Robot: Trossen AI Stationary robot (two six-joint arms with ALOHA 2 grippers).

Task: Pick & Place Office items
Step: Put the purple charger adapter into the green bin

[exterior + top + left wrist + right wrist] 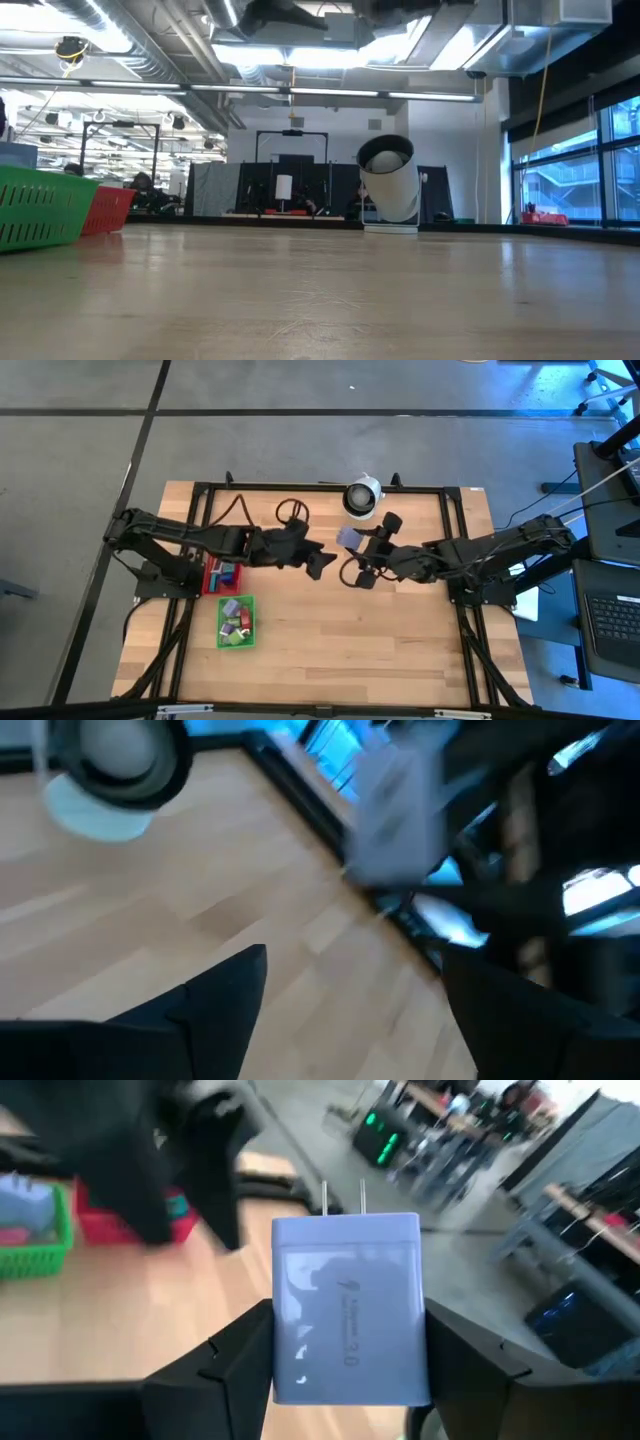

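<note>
Left claw (318, 563) gapes wide, empty; right claw (352, 543) pinches a lavender charger (347, 1308), blurred in the left wrist view, above the wooden bench (350, 640).

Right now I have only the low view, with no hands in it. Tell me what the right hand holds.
Observer: The right hand grips a lavender charger, prongs pointing away from the wrist.
Operator: Report the left hand.
Observer: The left hand is open and empty, close beside the right, over mid-table.
Operator: Give me the tray contents.
Observer: The green tray holds several small pieces; the red tray holds a few too.
</note>
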